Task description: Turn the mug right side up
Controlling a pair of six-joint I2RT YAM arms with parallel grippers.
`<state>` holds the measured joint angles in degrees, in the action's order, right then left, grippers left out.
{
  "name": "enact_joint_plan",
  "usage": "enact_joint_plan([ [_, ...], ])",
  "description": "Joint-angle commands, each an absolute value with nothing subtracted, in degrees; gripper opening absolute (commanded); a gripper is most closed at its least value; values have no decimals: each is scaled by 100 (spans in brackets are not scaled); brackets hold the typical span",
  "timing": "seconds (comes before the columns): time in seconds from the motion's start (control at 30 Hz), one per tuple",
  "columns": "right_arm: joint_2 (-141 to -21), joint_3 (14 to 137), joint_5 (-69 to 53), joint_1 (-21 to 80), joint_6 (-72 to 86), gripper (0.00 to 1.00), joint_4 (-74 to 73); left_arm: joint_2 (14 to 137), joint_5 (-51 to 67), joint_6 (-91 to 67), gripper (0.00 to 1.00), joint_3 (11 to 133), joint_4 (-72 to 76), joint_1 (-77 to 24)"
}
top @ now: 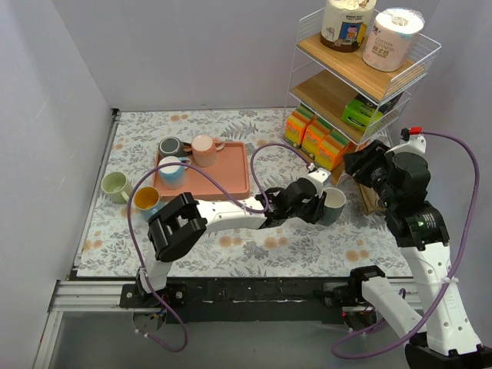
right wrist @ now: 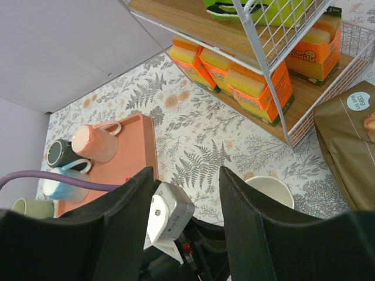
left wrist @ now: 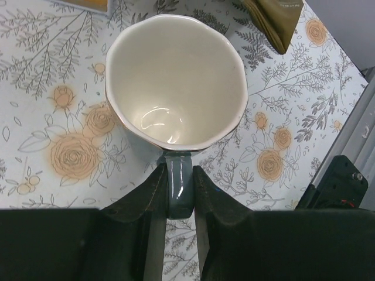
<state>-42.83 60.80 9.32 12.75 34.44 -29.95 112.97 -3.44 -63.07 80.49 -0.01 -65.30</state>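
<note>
Pinching the looped handle (left wrist: 179, 184) from both sides, the left fingers (left wrist: 137, 213) are closed on it, one on each flank. The grey-blue glazed ceramic mug with the cream inside (left wrist: 176, 76) sits straight ahead of them. Its mouth faces up at the wrist camera. In the top view it looks upright at the floral-print counter (top: 254, 246), just in front of the white wire shelf rack with wooden boards (top: 330, 91) and near the brown paper bag (left wrist: 272, 20). Can't say for sure whether the base is fully down, though. I'd call the flip pretty much done.

Handling-wise it's stiff, glossy and probably a bit weighty. That thin handle is a slippery spot, so the mug could swing if lifted by it alone, and it'd chip if dropped. The handle's still the sensible grab here, or across the rim.

The right fingers (right wrist: 117, 216) are partly open with nothing between them, up near the shelf, well apart from the pink plastic tray (top: 231, 173) of other mugs.
</note>
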Motion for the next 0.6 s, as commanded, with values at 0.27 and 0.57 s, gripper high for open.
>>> enact_joint_plan([
  [0.27,-4403,6609,1028,1248,3269,57,-2988,11637,-702,-5063,3,8253,1020,-6732],
  [0.57,-4500,6583,1020,1239,3454,59,-3067,11505,-1309,-4843,57,8103,984,-6978],
])
